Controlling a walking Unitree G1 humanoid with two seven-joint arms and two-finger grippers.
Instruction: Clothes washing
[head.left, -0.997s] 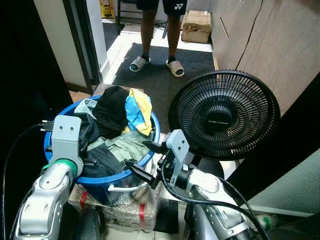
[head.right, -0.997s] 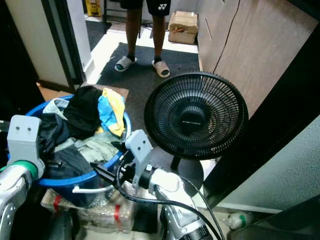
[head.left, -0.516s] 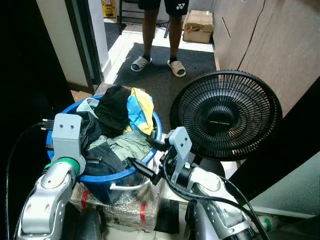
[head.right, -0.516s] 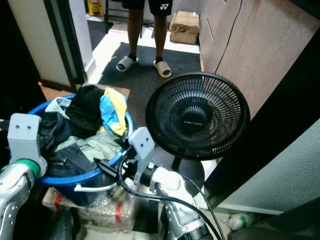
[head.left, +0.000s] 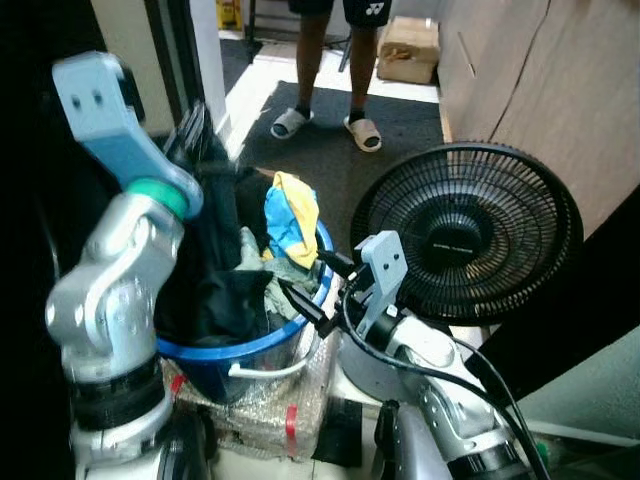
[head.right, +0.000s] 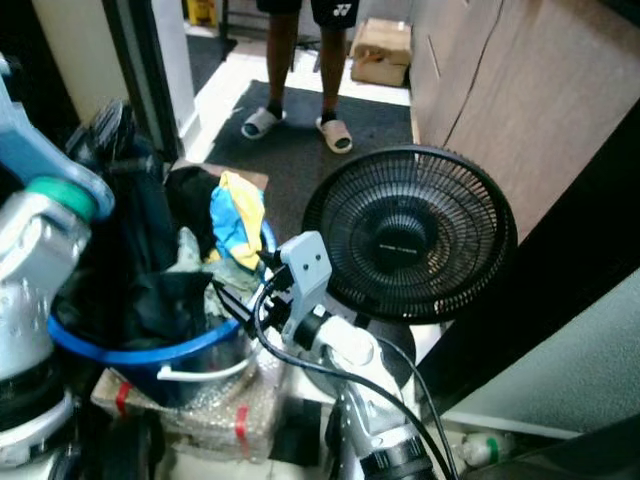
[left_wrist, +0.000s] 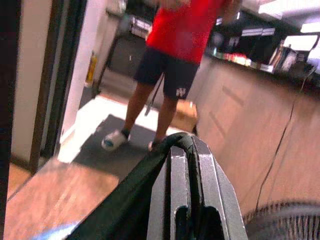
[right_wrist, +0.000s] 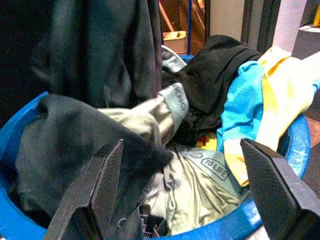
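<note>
Left gripper raised high, clamped on a dark garment hanging down into the blue tub. Right gripper spread wide, just over the tub's rim, nothing held. Garment's lower end lost among other clothes.

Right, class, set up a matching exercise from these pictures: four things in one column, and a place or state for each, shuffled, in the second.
Things:
1. left gripper
2. right gripper
3. dark garment
4. fan

States:
A. open, at the blue basin's rim
B. standing on the floor to the robot's right of the basin
C. raised, shut on cloth
D. hanging from above down into the basin

Pairs: 1-C, 2-A, 3-D, 4-B
</note>
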